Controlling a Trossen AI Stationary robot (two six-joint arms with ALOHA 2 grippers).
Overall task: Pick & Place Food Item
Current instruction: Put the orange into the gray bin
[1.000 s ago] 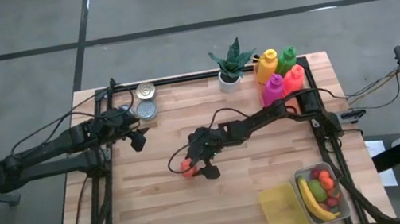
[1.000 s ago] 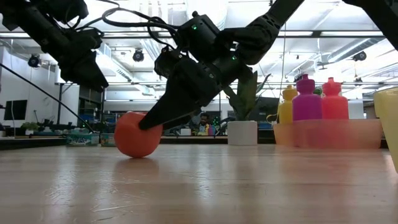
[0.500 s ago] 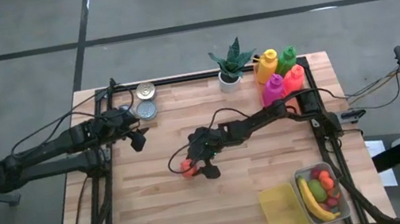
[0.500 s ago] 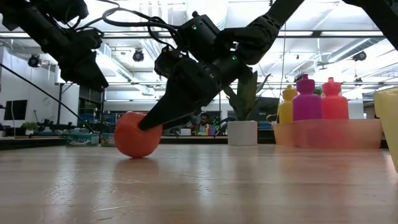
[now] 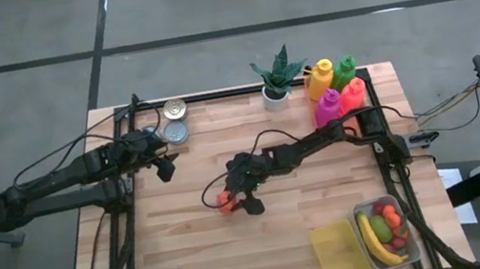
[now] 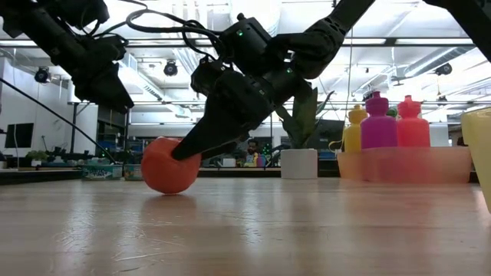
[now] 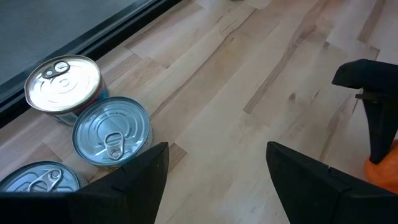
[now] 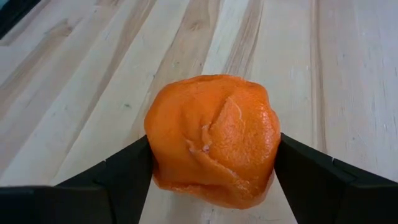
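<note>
Right end effector (image 8: 211, 180) clasps orange (image 8: 211, 140)

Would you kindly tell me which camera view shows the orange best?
The right wrist view: the orange fills the frame between the right pincer's fingers. The low view shows its side on the table, the high view a small spot, the left wrist view only an edge.
</note>
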